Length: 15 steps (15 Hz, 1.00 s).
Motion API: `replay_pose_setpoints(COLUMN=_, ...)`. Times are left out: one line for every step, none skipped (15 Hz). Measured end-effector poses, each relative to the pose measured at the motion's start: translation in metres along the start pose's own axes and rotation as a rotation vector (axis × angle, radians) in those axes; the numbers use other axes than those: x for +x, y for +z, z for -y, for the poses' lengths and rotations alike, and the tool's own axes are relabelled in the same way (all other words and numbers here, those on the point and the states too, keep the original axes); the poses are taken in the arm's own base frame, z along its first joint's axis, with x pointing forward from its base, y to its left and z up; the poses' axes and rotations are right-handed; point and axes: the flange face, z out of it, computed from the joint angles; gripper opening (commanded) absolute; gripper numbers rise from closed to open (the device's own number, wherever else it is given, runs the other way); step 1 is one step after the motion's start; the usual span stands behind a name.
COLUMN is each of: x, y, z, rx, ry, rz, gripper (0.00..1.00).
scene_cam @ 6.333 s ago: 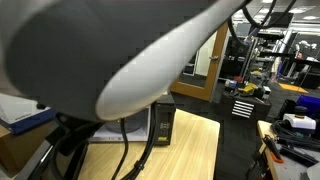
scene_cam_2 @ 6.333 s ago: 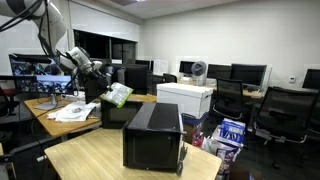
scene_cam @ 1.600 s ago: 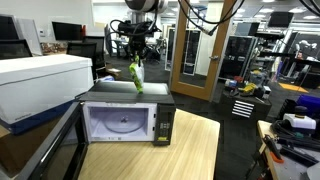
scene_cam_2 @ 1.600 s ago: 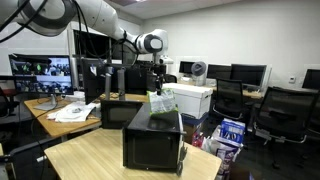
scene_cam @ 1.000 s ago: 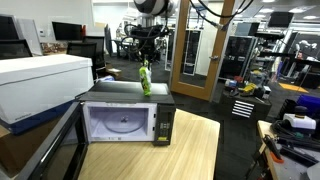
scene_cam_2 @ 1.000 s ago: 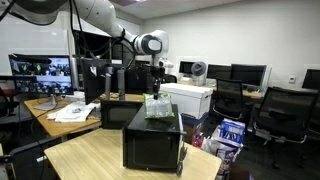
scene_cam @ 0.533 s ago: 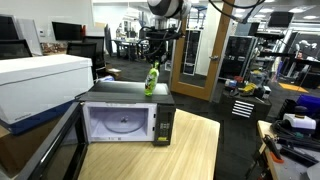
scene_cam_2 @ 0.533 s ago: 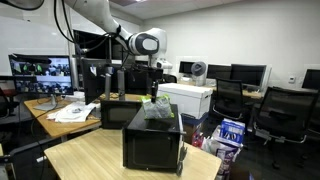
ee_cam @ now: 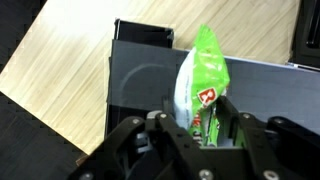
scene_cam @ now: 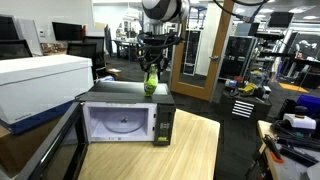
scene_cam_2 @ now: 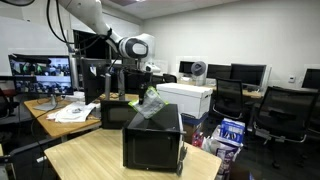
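Note:
A green snack bag [ee_cam: 202,75] stands on end on the dark top of a black microwave [scene_cam: 120,122], near the middle of its right side. My gripper [ee_cam: 198,108] hangs straight above it, and the bag's upper part sits between the two black fingers. The jaws have parted and the bag leans loosely, its lower end resting on the microwave top [ee_cam: 145,85]. In both exterior views the bag [scene_cam: 151,83] [scene_cam_2: 150,103] sits just under the gripper [scene_cam: 152,71] [scene_cam_2: 147,92]. The microwave [scene_cam_2: 152,140] has its door open and sits on a wooden table [scene_cam: 195,150].
A large white box [scene_cam: 40,85] [scene_cam_2: 185,98] stands right beside the microwave. Desks with monitors [scene_cam_2: 40,70] and papers lie behind the arm, with office chairs [scene_cam_2: 285,110] to one side. A wooden door frame [scene_cam: 195,60] rises behind the microwave.
The arm carried the bag across to the microwave's right side. The jaws have widened and the bag now leans over.

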Motion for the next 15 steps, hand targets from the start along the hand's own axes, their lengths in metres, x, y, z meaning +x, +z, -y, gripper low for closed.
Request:
replay_pose_setpoints(x=-0.010, y=0.007, z=0.007, rx=-0.010, ry=-0.018, rz=0.009, gripper=0.88)
replay_pose_setpoints(x=-0.019, y=0.013, z=0.015, rx=-0.019, ry=-0.038, rz=0.013, gripper=0.93)
replay_pose_setpoints(x=-0.027, y=0.018, z=0.022, rx=-0.022, ry=-0.053, rz=0.014, gripper=0.99)
replay_pose_setpoints(x=-0.033, y=0.021, z=0.027, rx=-0.024, ry=-0.065, rz=0.010, gripper=1.00)
replay_pose_setpoints(x=-0.038, y=0.022, z=0.032, rx=-0.024, ry=-0.073, rz=0.004, gripper=1.00)
replay_pose_setpoints(x=-0.040, y=0.023, z=0.035, rx=-0.022, ry=-0.079, rz=-0.004, gripper=1.00)
replay_pose_setpoints(x=-0.042, y=0.023, z=0.038, rx=-0.018, ry=-0.083, rz=-0.012, gripper=1.00)
replay_pose_setpoints(x=-0.043, y=0.023, z=0.039, rx=-0.014, ry=-0.085, rz=-0.018, gripper=1.00)
replay_pose_setpoints(x=-0.043, y=0.022, z=0.040, rx=-0.009, ry=-0.086, rz=-0.024, gripper=1.00)
replay_pose_setpoints(x=-0.043, y=0.021, z=0.042, rx=-0.004, ry=-0.088, rz=-0.030, gripper=1.00)
replay_pose_setpoints(x=-0.043, y=0.021, z=0.043, rx=0.002, ry=-0.090, rz=-0.037, gripper=1.00)
replay_pose_setpoints(x=-0.044, y=0.020, z=0.045, rx=0.005, ry=-0.092, rz=-0.041, gripper=1.00)
replay_pose_setpoints(x=-0.045, y=0.020, z=0.046, rx=0.008, ry=-0.095, rz=-0.044, gripper=1.00)
replay_pose_setpoints(x=-0.045, y=0.020, z=0.047, rx=0.009, ry=-0.096, rz=-0.046, gripper=1.00)
replay_pose_setpoints(x=-0.046, y=0.020, z=0.048, rx=0.010, ry=-0.099, rz=-0.047, gripper=1.00)
